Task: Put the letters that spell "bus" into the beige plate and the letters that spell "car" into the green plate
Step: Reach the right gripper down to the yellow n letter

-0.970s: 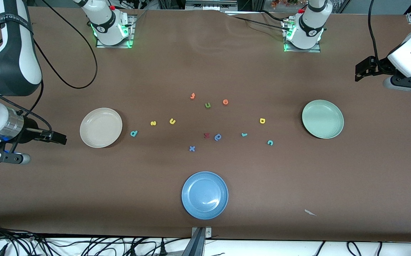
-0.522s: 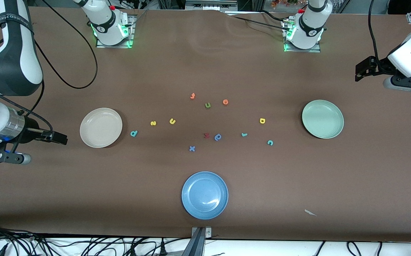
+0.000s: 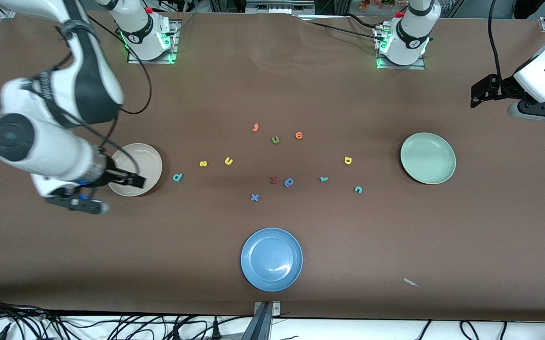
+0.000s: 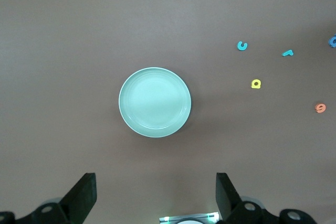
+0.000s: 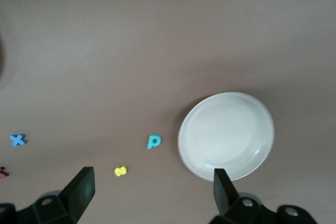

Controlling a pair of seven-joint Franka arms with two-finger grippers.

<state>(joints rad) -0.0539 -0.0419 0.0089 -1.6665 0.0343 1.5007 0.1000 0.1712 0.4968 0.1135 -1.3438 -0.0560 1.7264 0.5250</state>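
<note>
The beige plate (image 3: 141,158) (image 5: 226,135) lies toward the right arm's end. Beside it lie the teal b (image 3: 177,177) (image 5: 154,141), yellow s (image 3: 203,164) (image 5: 121,171) and yellow u (image 3: 228,161). My right gripper (image 3: 135,181) (image 5: 152,190) hangs open and empty over the plate's nearer rim. The green plate (image 3: 428,157) (image 4: 155,102) lies toward the left arm's end, with the yellow a (image 3: 347,160) (image 4: 255,83), teal r (image 3: 323,179) (image 4: 287,53) and teal c (image 3: 358,190) (image 4: 242,46) beside it. My left gripper (image 3: 477,97) (image 4: 155,195) waits open and empty, high at the table's end.
A blue plate (image 3: 272,259) lies near the front edge. Mid-table lie an orange t (image 3: 255,127), green u (image 3: 275,140), orange o (image 3: 299,136), red letter (image 3: 274,180), blue p-shaped letter (image 3: 289,182) and blue x (image 3: 254,198). A paper scrap (image 3: 411,282) lies toward the front.
The right arm has swung in from the table's end, and its gripper now hangs over the beige plate's rim. The left arm and the letters have not moved.
</note>
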